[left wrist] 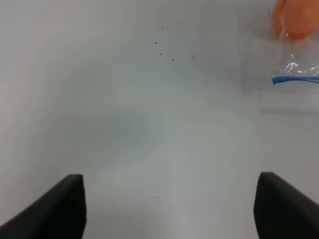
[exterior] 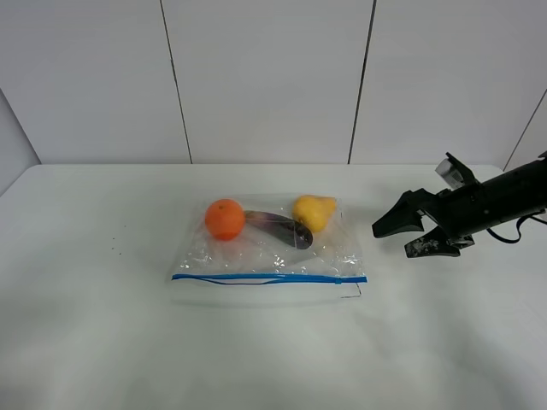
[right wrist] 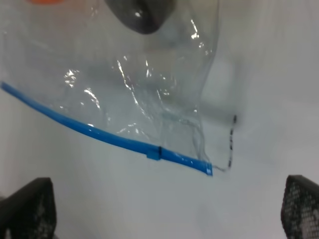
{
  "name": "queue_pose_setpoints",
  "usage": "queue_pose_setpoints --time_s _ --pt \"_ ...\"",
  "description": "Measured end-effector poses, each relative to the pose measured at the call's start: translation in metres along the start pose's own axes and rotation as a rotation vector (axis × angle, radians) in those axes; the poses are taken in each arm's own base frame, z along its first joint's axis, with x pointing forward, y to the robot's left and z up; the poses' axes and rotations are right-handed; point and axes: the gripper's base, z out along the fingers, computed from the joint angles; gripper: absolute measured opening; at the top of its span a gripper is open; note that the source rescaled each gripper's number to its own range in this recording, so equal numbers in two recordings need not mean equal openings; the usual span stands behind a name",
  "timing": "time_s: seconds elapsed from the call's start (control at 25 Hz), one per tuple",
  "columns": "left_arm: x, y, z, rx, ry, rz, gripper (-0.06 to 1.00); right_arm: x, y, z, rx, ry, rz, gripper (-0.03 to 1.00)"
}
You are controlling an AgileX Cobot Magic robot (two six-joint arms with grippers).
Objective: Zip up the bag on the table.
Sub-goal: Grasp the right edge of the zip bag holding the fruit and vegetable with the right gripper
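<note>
The clear bag (exterior: 265, 253) lies flat in the middle of the white table (exterior: 102, 342), its blue zip strip (exterior: 269, 278) along the near edge. An orange (exterior: 225, 219), a dark eggplant (exterior: 282, 228) and a yellow pear (exterior: 314, 212) show through it. My right gripper (exterior: 393, 241) hovers open just right of the bag, touching nothing. The right wrist view shows the bag's corner (right wrist: 149, 74), the zip strip (right wrist: 114, 139) with a small slider (right wrist: 153, 153), and my right gripper (right wrist: 164, 209) empty. My left gripper (left wrist: 169, 209) is open over bare table, with the bag's corner (left wrist: 296, 74) far off.
A white panelled wall (exterior: 265, 77) rises behind the table. Tiny dark specks (left wrist: 164, 47) dot the tabletop left of the bag. A thin dark mark (right wrist: 231, 142) sits by the bag's right corner.
</note>
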Motion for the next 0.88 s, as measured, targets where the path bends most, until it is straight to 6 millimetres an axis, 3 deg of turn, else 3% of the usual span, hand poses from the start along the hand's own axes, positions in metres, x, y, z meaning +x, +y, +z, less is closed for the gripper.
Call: queue_pose_setpoints --time_s 0.36,0.56,0.72,0.88 --pt "0.000 0.000 0.000 0.000 0.000 0.000 0.76 -0.025 -0.039 0.035 -0.202 0.069 0.025 1.00" --pt "0.000 0.000 0.000 0.000 0.000 0.000 0.76 -0.025 -0.060 0.059 -0.225 0.107 0.080 1.00" --pt "0.000 0.000 0.000 0.000 0.000 0.000 0.76 -0.021 -0.056 0.076 -0.238 0.150 0.071 1.00" --pt "0.000 0.000 0.000 0.000 0.000 0.000 0.76 -0.018 -0.040 0.092 -0.257 0.194 0.027 1.00"
